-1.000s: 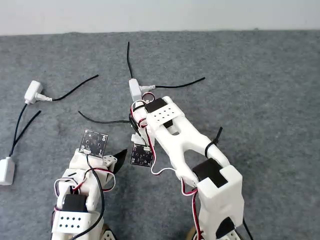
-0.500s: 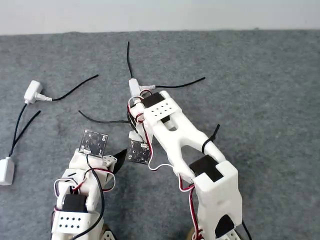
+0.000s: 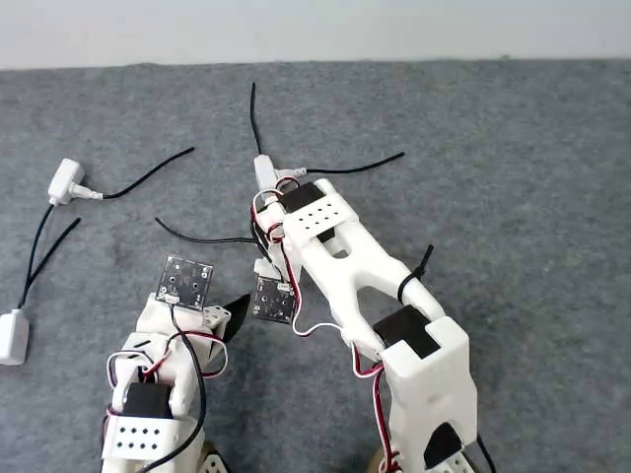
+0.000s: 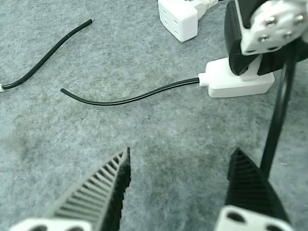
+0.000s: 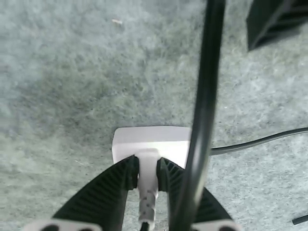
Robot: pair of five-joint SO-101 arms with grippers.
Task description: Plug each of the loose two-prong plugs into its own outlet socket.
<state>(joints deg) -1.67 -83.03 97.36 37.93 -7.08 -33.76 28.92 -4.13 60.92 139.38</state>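
Right fingers (image 5: 126, 175): pinched narrow on the two-prong plug (image 5: 147, 161), whose nose met the white outlet socket (image 5: 149, 139) just beyond the tips. Left fingers (image 4: 111, 185): spread wide, empty, above the grey surface (image 4: 159, 144). Insertion likely needed a straight, square push, lest the loose socket slide away.

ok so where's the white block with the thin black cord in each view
high view: hidden beneath the right arm; its black cord runs out leftward from there.
left wrist view: the white block lies upper right, cord leaving its side.
right wrist view: centre, just beyond the right claw, which pinches a white plug.
shared landmark: that black cord.
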